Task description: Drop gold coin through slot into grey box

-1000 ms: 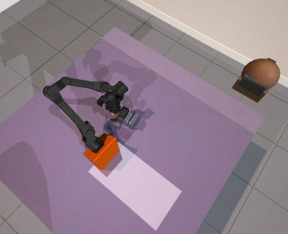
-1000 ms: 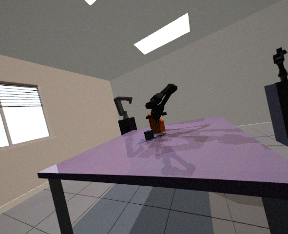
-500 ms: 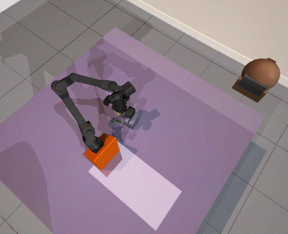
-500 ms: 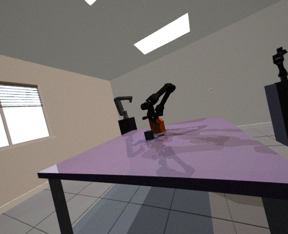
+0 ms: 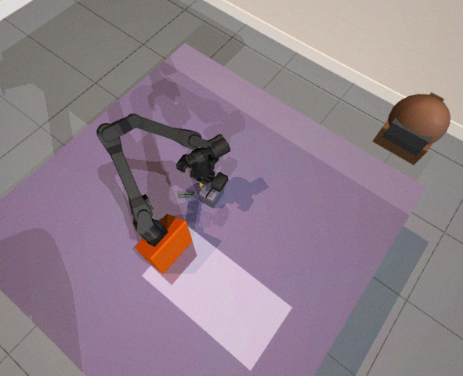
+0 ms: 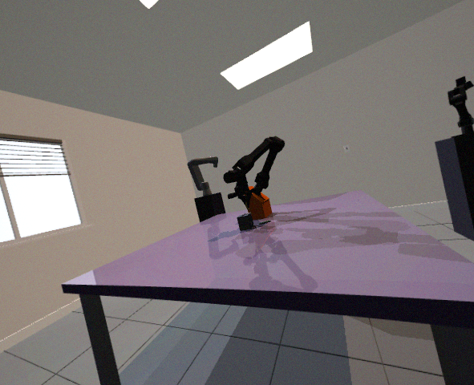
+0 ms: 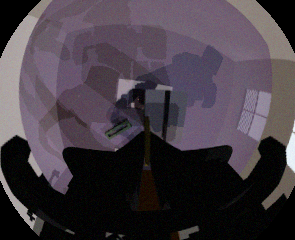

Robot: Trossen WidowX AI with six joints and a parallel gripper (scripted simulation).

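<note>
One coin point(image 5: 201, 184) in gripper point(image 5: 202, 182), edge-on above box point(image 5: 211, 197) slot.

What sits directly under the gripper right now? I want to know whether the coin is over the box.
Under the gripper sits the grey box, with the slot visible in the wrist view. The gold coin is pinched edge-on above it. The green holder lies beside the box. The box's inside is hidden.

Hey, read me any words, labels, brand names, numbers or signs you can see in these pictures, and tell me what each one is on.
None: no readable text in any view.
Grey box, green holder, orange arm base: plain faces, no markings.
Gripper, shut on the gold coin: no label; the coin's face is too small to show any.
Small plate on the far wall: too small to tell.
</note>
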